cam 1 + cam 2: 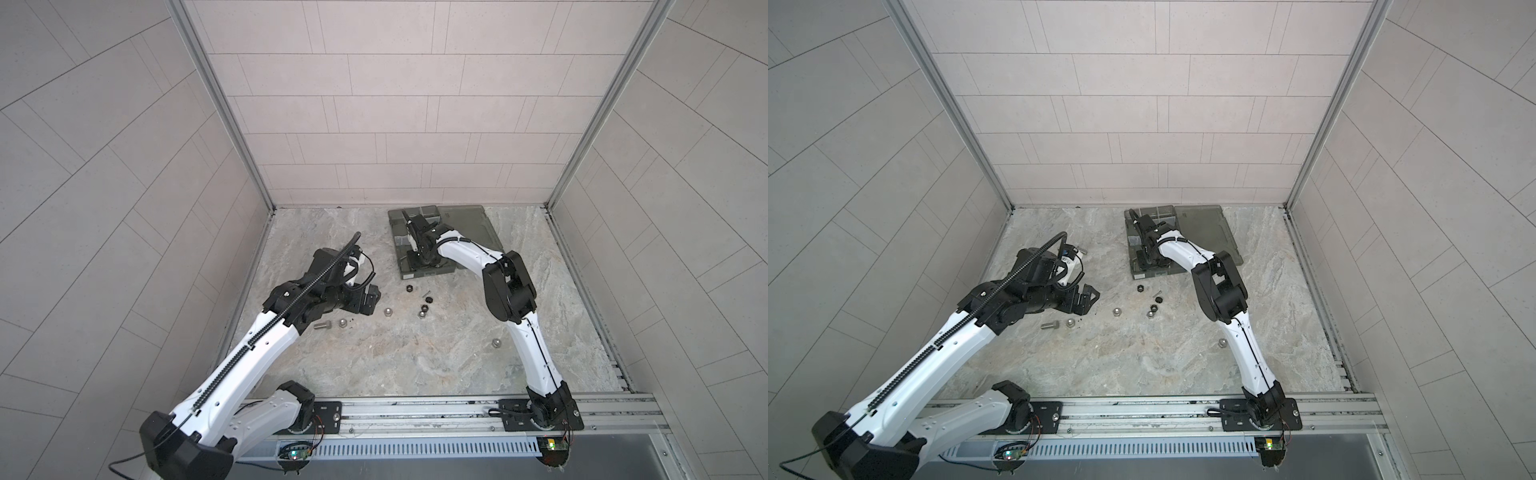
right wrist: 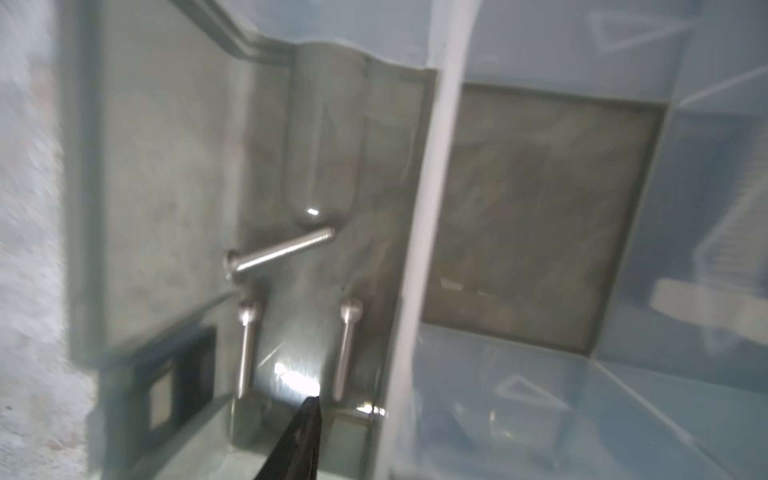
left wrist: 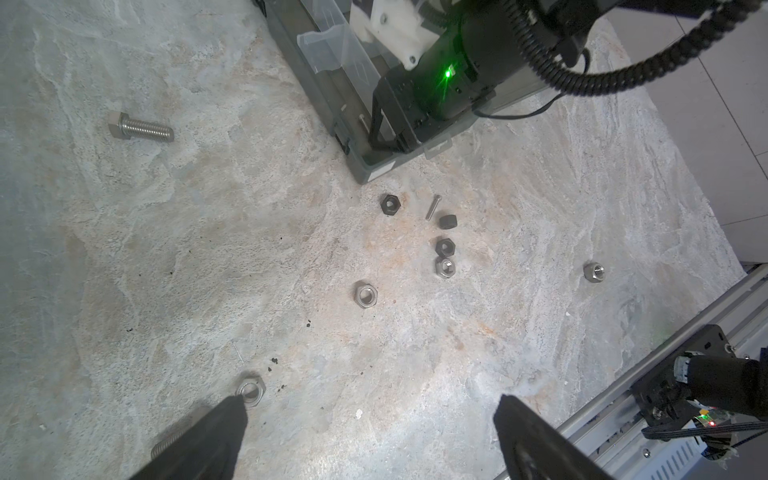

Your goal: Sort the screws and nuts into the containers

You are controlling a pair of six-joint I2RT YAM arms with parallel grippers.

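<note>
Right wrist, compartment (image 2: 166, 187) holding 3 screws (image 2: 282, 252) (thin)

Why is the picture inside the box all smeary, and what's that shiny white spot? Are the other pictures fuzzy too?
Right wrist view: blurred all over, though three screws still show; the white spot is glare on the box floor. Left wrist view: sharp, with a green light flaring like a star. Both top views: sharp, but the wall lines slant toward the edges.

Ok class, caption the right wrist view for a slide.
Three thin screws lie in one compartment; its neighbour looks empty.
</note>
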